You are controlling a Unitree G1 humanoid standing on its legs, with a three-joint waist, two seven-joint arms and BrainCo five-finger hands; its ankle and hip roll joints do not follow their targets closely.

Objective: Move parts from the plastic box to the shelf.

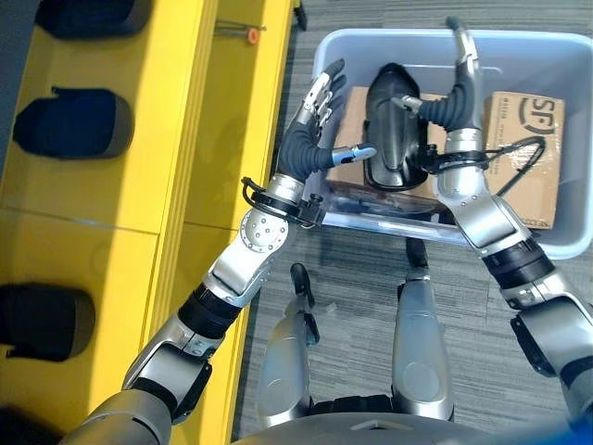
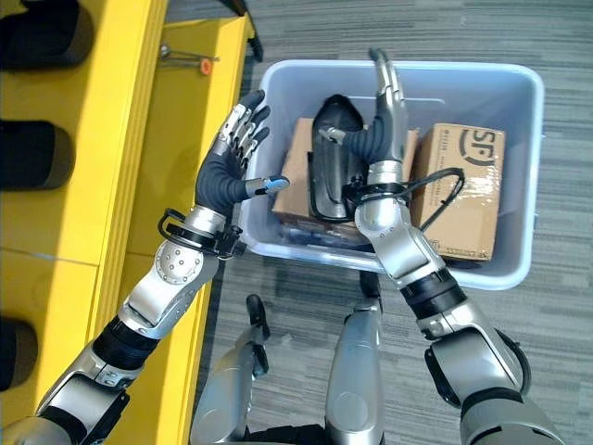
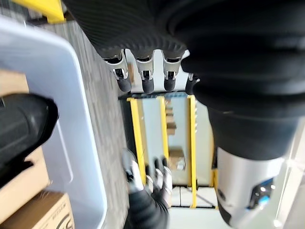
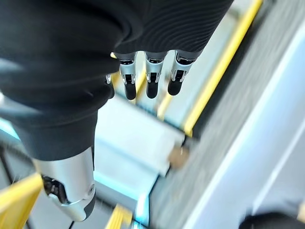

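A grey-blue plastic box point(image 1: 556, 42) stands on the floor ahead of me. A black moulded part point(image 1: 389, 130) rests in it on top of a cardboard carton point(image 1: 347, 102). My left hand point(image 1: 310, 130) hovers over the box's left rim with its fingers spread straight and its thumb pointing at the part. On the part's other side my right hand point(image 1: 459, 97) is held upright, fingers straight, with the thumb above the part. The wrist views show straight fingers point(image 3: 143, 71) on the left hand and straight fingers point(image 4: 152, 76) on the right. Neither hand grips anything.
A yellow shelf point(image 1: 185, 139) runs along my left and carries black parts point(image 1: 74, 125) spaced apart. A small red-tipped tool point(image 1: 250, 34) lies on its far edge. A second cardboard carton point(image 1: 528, 148) fills the box's right side. Grey carpet lies around the box.
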